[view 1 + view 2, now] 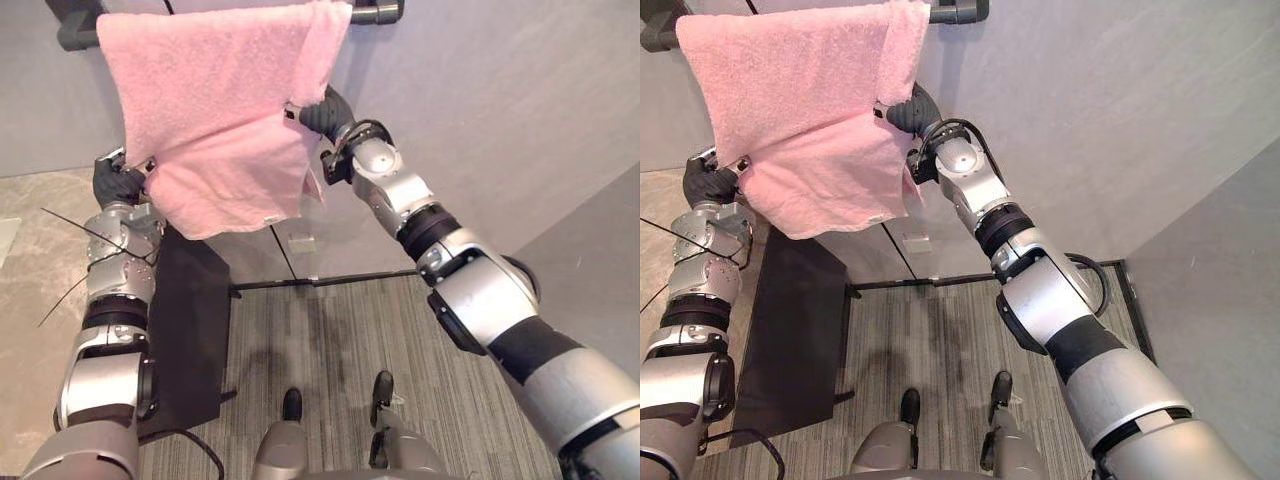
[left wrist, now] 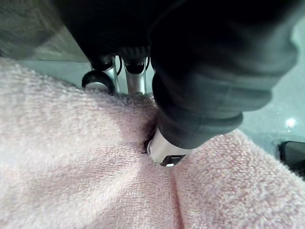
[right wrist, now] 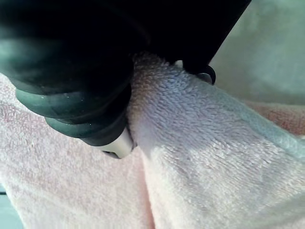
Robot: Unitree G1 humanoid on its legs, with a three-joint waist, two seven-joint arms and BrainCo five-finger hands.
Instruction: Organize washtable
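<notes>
At the far left we see a pale marbled surface (image 1: 25, 240). Beside it the washtable's black side stands upright along the edge of a striped grey carpet (image 1: 330, 330).

Above the black side the left hand (image 1: 115, 185) is raised to the lower left corner of the pink towel (image 1: 220, 120). In its wrist view we see the fingers (image 2: 136, 78) going down behind the cloth's edge and the thumb (image 2: 164, 153) pressed into the pile from the front, so this hand is pinching the towel.

The towel hangs over a dark rail (image 1: 378, 12) that runs across the top of the head views, in front of a grey wall (image 1: 480, 100). Its upper part is draped over the rail. Its lower part is lifted outward and stretched between the two hands, with the bottom edge slanting down toward the middle.

To the right, the right hand (image 1: 322, 112) meets the towel's right edge just below the rail. In its wrist view a fold of cloth sits between the thumb (image 3: 119, 144) and a dark fingertip (image 3: 206, 75) that hooks over the top of the fold, so this hand is pinching the towel too. Past it, the rail's end sticks out beyond the towel.
</notes>
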